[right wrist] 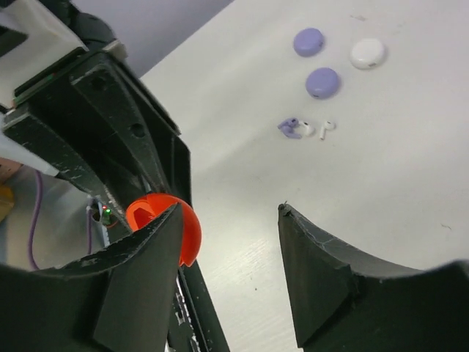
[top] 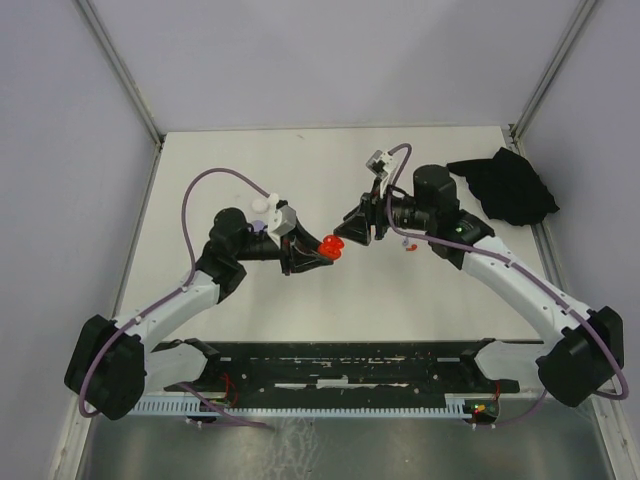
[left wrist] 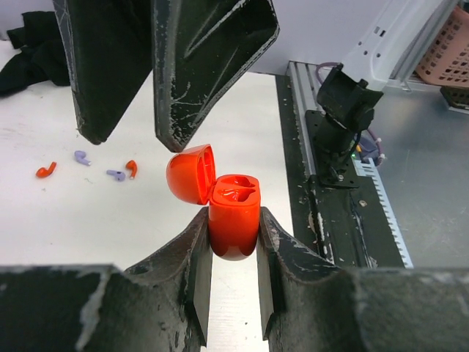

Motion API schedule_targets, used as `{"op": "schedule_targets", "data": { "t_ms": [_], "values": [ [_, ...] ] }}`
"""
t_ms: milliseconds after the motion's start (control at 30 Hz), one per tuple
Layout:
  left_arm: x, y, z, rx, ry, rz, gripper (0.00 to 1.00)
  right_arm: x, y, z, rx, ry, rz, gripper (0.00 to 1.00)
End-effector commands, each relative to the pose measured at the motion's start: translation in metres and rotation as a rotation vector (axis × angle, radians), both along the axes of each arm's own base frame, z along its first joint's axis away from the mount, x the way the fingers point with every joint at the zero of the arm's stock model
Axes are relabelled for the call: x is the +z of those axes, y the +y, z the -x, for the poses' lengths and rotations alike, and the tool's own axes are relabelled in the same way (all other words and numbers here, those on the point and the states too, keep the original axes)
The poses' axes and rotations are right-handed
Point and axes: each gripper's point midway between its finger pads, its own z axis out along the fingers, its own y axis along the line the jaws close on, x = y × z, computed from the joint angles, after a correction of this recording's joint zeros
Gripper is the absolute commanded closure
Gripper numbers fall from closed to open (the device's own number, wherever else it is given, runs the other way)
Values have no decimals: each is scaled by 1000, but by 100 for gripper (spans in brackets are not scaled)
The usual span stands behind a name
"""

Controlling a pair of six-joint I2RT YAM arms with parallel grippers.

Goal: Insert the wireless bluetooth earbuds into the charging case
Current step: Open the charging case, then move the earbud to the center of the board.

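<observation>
Our left gripper [left wrist: 232, 217] is clenched on the lower half of the red case [left wrist: 234, 233] and holds it above the table [left wrist: 80, 227], with the lid [left wrist: 188, 174] swung open toward the right gripper [right wrist: 229, 214]. That one has its jaws apart, with nothing between them, just beside the lid. We cannot tell whether the red shapes inside the case are earbuds or only the hollows. Loose earbuds [left wrist: 116, 174], red and lilac, lie on the table well apart from the case. A lilac one and a white one lie near three round cases [right wrist: 322, 82]. We judge the step in hand is to fetch a red earbud [left wrist: 46, 170]. To do it well, we should pinch its body so that the stem points down, and hold the case level so the lid does not fall shut.
</observation>
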Motion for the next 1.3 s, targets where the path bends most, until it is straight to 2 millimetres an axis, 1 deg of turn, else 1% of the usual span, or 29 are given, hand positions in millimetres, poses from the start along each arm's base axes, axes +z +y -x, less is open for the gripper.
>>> {"op": "schedule_targets", "data": {
  "t_ms": [0,67,100,233,367,433,533,633,667,767,933,1100,1267],
  "values": [
    [8,2,-20,126,-93,24,97,-5,-21,-24,-132,30,146,36],
    [5,5,-32,208,-70,28,97,-21,-39,-34,-210,93,226,33],
    [5,7,-37,243,-62,29,97,-31,-53,-43,-269,135,261,33],
    [3,15,-48,340,-52,20,97,-61,-93,-61,-416,233,389,31],
    [3,22,-46,376,-62,21,97,-88,-122,-80,-504,241,534,30],
    [0,25,-43,379,-87,11,97,-98,-135,-93,-544,227,607,30],
    [4,28,-45,392,-135,1,97,-115,-151,-115,-581,204,710,30],
    [7,30,-48,404,-160,3,97,-130,-159,-138,-595,194,788,30],
    [7,29,-48,404,-159,2,97,-141,-160,-145,-594,207,814,30],
    [7,29,-48,403,-159,1,97,-157,-165,-166,-605,206,870,32],
    [4,29,-50,405,-154,-9,97,-181,-166,-196,-593,204,936,37],
    [2,27,-51,401,-155,-15,97,-196,-164,-217,-585,213,956,42],
    [-2,26,-53,399,-149,-27,97,-215,-168,-227,-572,245,981,47]
  ]
}}
